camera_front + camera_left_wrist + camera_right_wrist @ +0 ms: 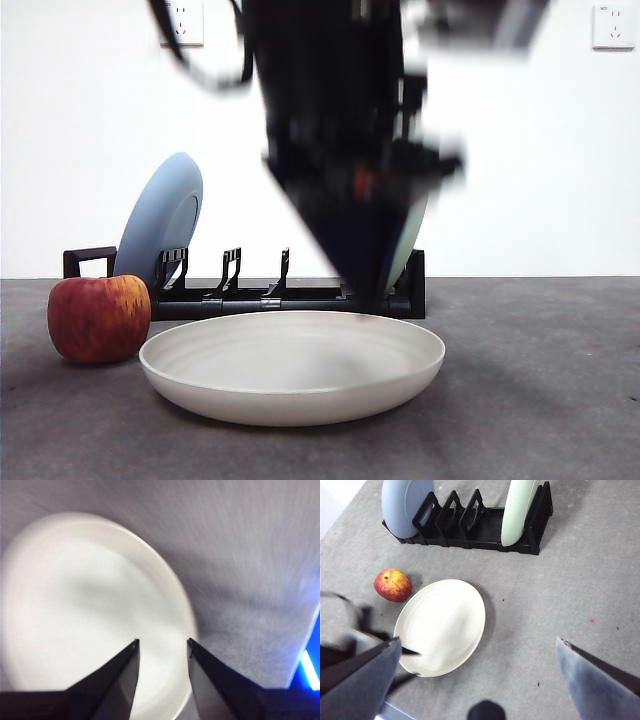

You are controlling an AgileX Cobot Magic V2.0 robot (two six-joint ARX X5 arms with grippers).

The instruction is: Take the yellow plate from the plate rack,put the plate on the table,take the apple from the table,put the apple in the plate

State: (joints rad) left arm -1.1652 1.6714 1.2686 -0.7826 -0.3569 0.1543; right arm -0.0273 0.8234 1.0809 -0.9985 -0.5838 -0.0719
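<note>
Plate down on bench, apple pick next.
Yellow plate flat on bench, in front of plate rack, well in from bench edges; apple just beside plate rim, not clearly touching, between plate and the rack end holding the blue plate. Pale green plate upright at the other rack end. Left gripper over the yellow plate, jaws apart, nothing between them, picture motion-blurred. Right gripper high above bench, jaws wide apart, empty. For a clean pick: clear plate rim first, come down over apple centre, jaws straddling its sides, mind rack handle behind, close firmly, round shape may roll if pinched off-centre.
</note>
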